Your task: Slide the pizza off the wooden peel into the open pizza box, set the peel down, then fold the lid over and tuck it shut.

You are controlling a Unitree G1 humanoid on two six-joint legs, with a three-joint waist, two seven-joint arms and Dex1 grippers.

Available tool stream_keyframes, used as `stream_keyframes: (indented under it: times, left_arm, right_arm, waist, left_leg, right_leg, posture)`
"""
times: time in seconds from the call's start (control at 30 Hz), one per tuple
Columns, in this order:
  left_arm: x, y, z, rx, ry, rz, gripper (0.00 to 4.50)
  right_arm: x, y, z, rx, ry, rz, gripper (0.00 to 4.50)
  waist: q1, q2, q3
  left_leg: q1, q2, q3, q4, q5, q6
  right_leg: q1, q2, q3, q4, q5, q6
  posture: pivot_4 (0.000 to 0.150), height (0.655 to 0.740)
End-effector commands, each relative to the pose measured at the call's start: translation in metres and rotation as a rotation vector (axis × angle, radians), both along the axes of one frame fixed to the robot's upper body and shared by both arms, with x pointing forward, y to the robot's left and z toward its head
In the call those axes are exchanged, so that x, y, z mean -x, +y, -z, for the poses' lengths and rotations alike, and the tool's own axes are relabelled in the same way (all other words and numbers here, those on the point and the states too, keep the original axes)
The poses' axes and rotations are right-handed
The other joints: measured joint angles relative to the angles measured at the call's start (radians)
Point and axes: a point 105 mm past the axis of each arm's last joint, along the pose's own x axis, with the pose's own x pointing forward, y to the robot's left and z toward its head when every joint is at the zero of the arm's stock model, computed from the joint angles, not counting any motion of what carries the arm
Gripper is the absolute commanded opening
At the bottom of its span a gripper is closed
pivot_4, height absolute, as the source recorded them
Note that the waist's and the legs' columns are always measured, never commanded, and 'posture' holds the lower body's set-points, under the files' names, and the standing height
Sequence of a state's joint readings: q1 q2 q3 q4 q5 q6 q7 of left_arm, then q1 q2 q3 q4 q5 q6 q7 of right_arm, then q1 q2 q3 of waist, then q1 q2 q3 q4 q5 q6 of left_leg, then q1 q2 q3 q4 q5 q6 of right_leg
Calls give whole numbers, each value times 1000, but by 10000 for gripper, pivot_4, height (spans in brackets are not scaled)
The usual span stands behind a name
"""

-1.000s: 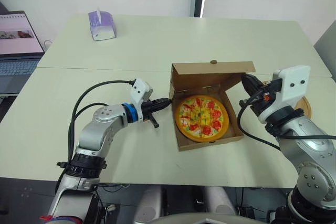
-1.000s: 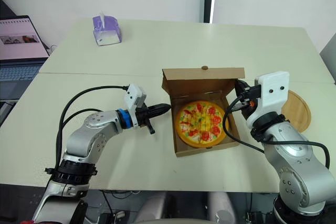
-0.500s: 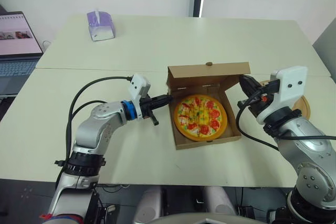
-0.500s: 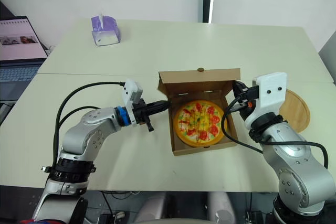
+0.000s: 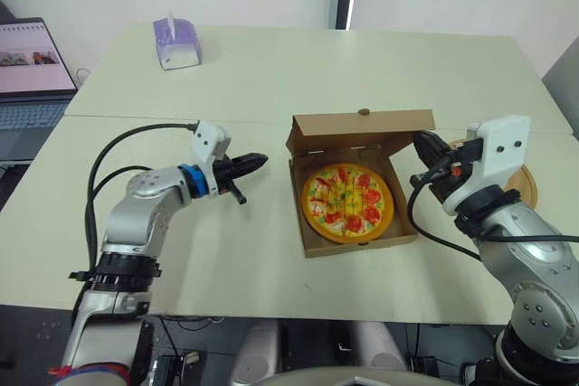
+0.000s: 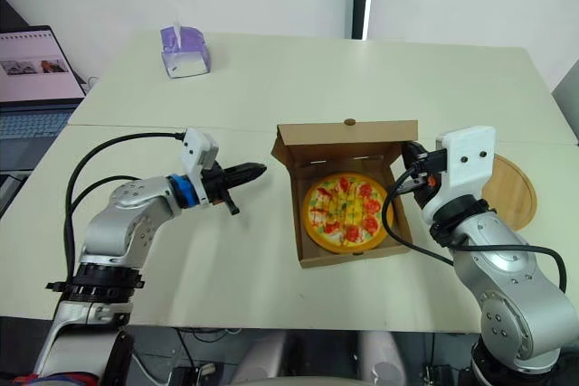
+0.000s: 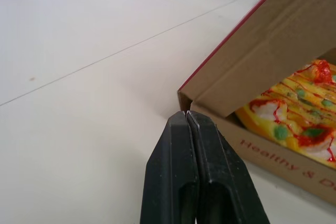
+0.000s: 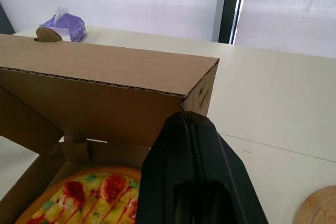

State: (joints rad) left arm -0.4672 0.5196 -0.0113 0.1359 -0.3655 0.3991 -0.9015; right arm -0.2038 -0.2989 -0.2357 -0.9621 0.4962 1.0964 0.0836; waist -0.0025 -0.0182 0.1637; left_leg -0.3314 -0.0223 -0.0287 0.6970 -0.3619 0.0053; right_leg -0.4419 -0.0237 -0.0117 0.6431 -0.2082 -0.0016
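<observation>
One red-and-yellow-topped pizza was seated in the brown box, lid part-raised; the left gripper and right gripper were closed on nothing.

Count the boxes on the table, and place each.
2: the pizza box, toward the table's near right; the purple tissue box, at its far left. None seems hidden.

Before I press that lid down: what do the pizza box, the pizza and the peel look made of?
Pizza box: plain brown corrugated cardboard with a matte finish; the fluting shows along the lid's cut edge.
Pizza: probably moulded plastic, a toy, judging by its bright, slightly glossy toppings.
Peel: pale wood with a smooth finish and faint grain.
</observation>
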Motion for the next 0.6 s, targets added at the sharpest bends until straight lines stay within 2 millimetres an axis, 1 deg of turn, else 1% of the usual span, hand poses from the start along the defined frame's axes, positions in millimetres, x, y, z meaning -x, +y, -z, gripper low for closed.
stream_keyframes:
  times: [0.03,0.13,0.33,0.43,0.5,0.6]
  left_arm:
    - [-2,-17,-8,-7,-62,43,146]
    - [-2,-24,-20,31,-97,55,146]
    - [-9,-13,-49,43,-190,38,146]
    - [-12,-13,-67,50,-243,45,146]
    - [-14,-20,-78,63,-269,65,146]
    - [-10,-37,-83,85,-276,129,146]
  right_arm:
    - [5,3,-9,4,-43,-17,0]
    - [6,2,-8,6,-42,-16,0]
    - [7,2,-7,4,-38,-13,0]
    - [8,2,-6,3,-38,-13,0]
    - [8,2,-5,1,-38,-13,0]
    - [9,2,-5,-2,-36,-15,0]
  waist:
    - [0,0,0]
    - [-3,0,0]
    - [-2,0,0]
    - [-2,0,0]
    - [-2,0,0]
    - [-2,0,0]
  left_leg:
    - [0,0,0,0,0,0]
    - [0,0,0,0,0,0]
    - [0,0,0,0,0,0]
    - [0,0,0,0,0,0]
    - [0,0,0,0,0,0]
    - [0,0,0,0,0,0]
  right_leg:
    - [0,0,0,0,0,0]
    - [0,0,0,0,0,0]
    - [0,0,0,0,0,0]
    - [0,0,0,0,0,0]
    - [0,0,0,0,0,0]
    - [0,0,0,0,0,0]
  posture:
    - [1500,7400]
    - [1500,7400]
    - [1500,7400]
    - [1500,7400]
    - [1500,7400]
    - [1500,7400]
